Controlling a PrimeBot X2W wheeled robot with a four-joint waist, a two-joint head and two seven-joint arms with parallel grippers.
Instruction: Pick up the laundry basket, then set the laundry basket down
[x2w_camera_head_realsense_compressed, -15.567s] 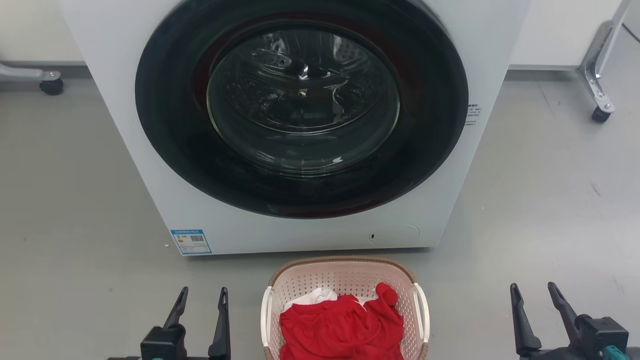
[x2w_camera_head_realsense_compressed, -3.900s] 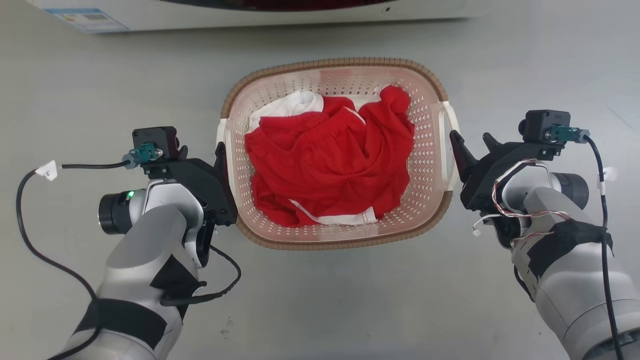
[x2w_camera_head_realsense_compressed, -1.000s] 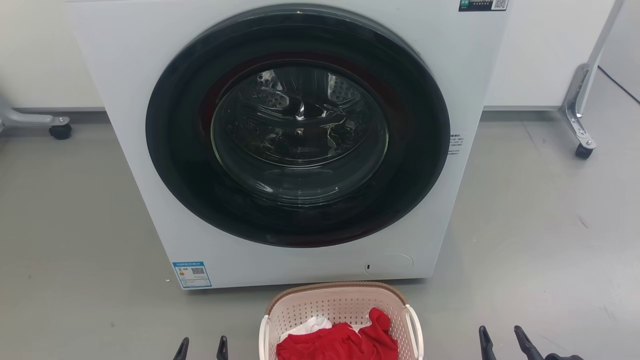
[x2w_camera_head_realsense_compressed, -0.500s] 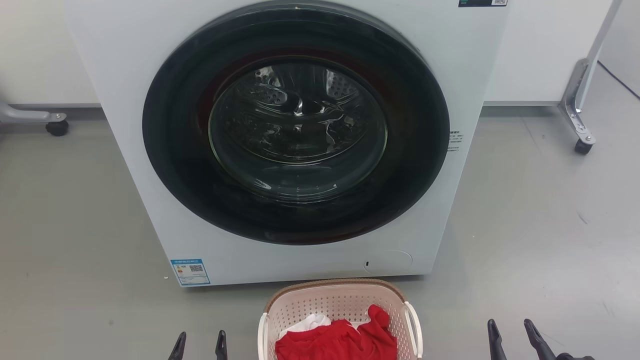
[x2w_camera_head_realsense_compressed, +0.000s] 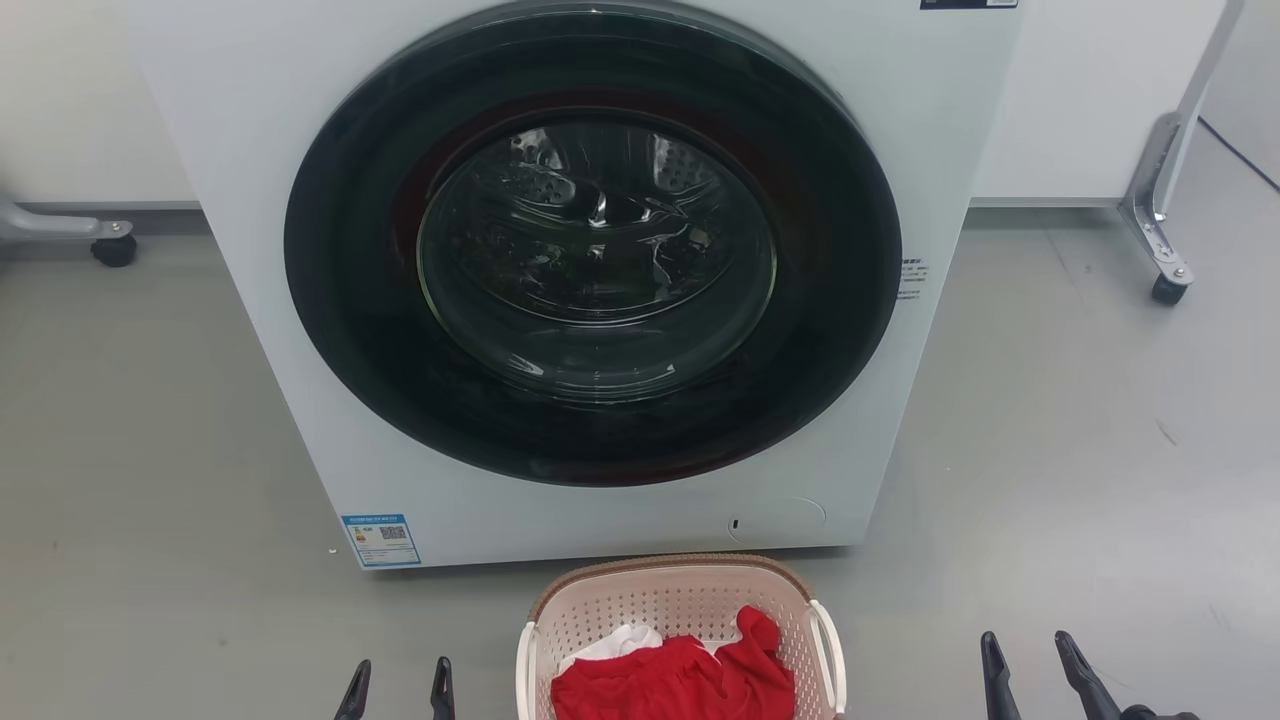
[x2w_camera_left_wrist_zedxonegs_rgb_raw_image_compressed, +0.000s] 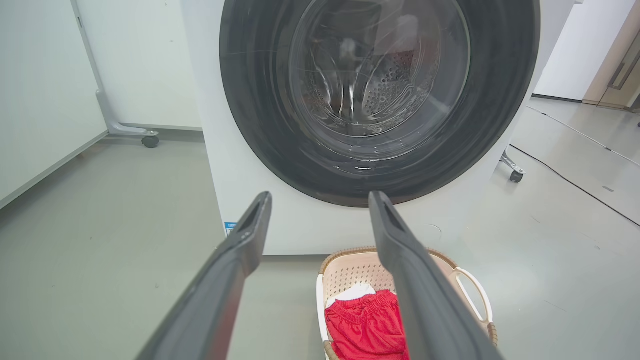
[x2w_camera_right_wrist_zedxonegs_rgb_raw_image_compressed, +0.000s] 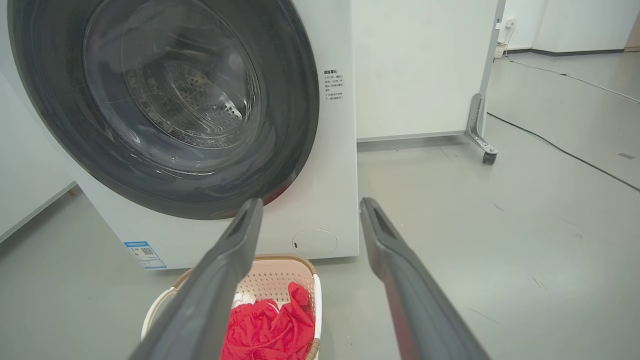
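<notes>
Now | laundry basket (x2w_camera_head_realsense_compressed: 680, 610) is seen on the floor (x2w_camera_head_realsense_compressed: 150, 450), just before the washer (x2w_camera_head_realsense_compressed: 250, 300), between the grippers | left gripper (x2w_camera_head_realsense_compressed: 398, 685), right gripper (x2w_camera_head_realsense_compressed: 1030, 665): both held apart, empty | left is judged nearer (handles (x2w_camera_head_realsense_compressed: 828, 650) face outward)

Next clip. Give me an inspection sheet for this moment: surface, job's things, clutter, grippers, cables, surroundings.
Surface: grey floor, bare, lightly scuffed.
Job's things: laundry basket stands on the floor before the washer, holding a red garment and a white garment.
Clutter: nothing seen.
Grippers: left gripper and right gripper open, either side of the laundry basket, touching nothing.
Cables: black cable on the floor to the right, away from the laundry basket.
Surroundings: washer door shut; wheeled frame leg behind at each side.
</notes>
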